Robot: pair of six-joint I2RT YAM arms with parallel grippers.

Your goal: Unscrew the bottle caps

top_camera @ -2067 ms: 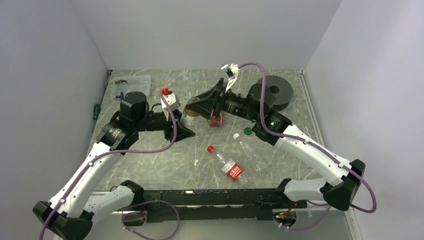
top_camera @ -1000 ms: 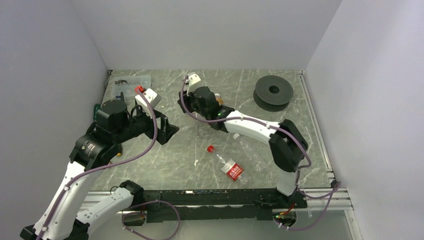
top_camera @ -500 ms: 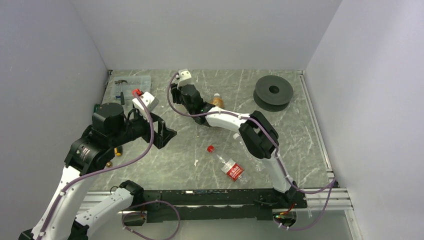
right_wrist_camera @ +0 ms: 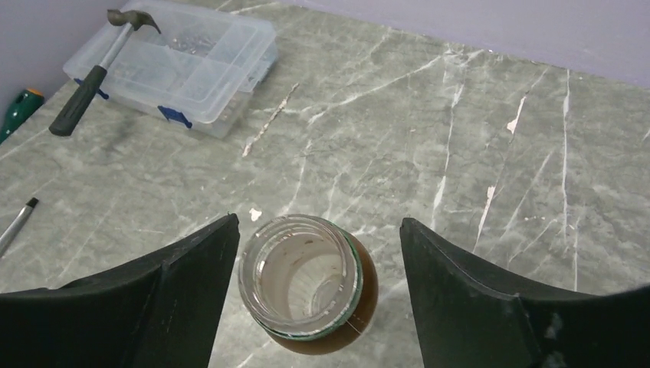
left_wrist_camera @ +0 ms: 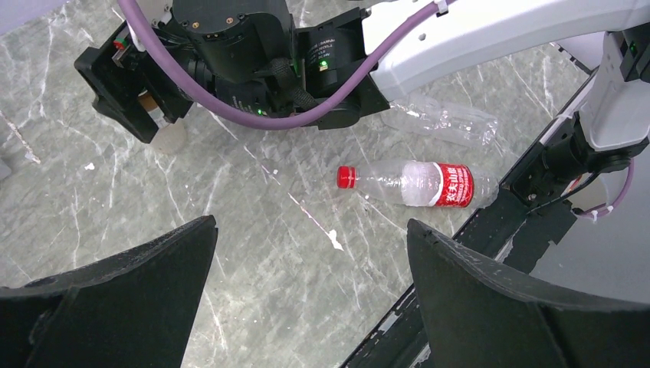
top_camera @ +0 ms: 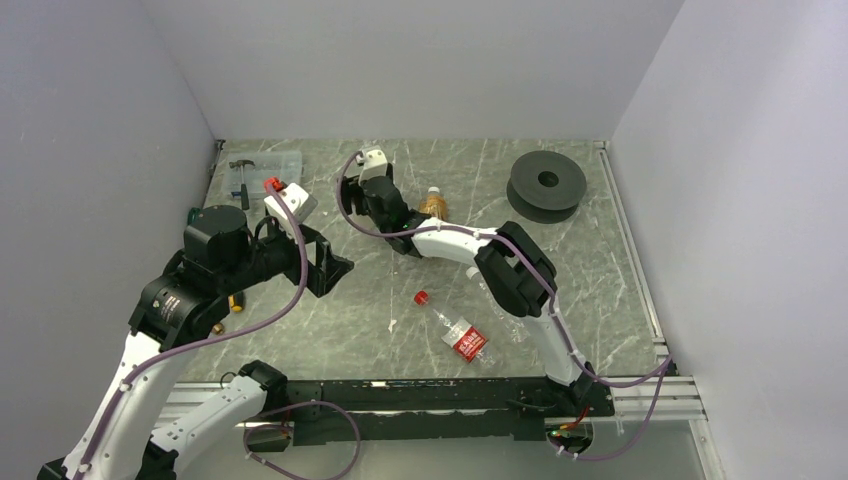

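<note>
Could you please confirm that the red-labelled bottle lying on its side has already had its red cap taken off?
Not quite. The red-labelled bottle does lie on its side, but its red cap has not been taken off: it sits on the neck. The left wrist view shows this plainly.

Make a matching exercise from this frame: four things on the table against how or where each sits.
Things:
1. labelled bottle
2. open bottle
3. hammer
4. spool

States:
A. lying on the clear box
B. upright, no cap
C. black, far right
D. lying flat, red cap on

Pairs: 1-D, 2-B, 3-A, 4-C
</note>
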